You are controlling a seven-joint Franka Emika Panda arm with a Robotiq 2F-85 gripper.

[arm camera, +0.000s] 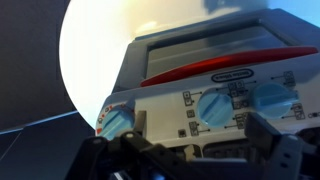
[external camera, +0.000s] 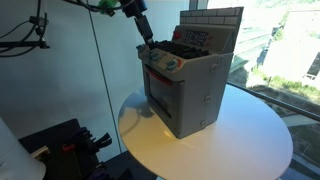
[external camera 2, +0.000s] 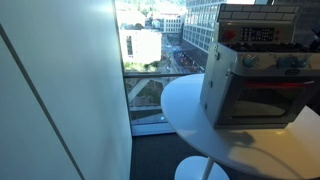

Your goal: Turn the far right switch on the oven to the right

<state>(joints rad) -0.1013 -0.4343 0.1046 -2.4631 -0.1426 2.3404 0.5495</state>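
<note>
The toy oven [external camera: 185,85] stands on the round table [external camera: 250,140], just below the gripper [external camera: 147,43]. I judge nothing is turned yet: the gripper hovers over the knob row, jaws apart and holding nothing. The far right switch [arm camera: 270,98], a round pale-blue knob, sits untouched just ahead of it.

In an exterior view the tool [external camera: 146,40] was slim and black, joined to a dark arm [external camera: 128,8] at 12 o'clock, with a small green patch beside that link. In the wrist view the tool [arm camera: 195,150] lined the 6 o'clock edge as blurred, matte black blocks. Its fingers [arm camera: 268,138] were squared, dark and plain, with no markings legible.
</note>
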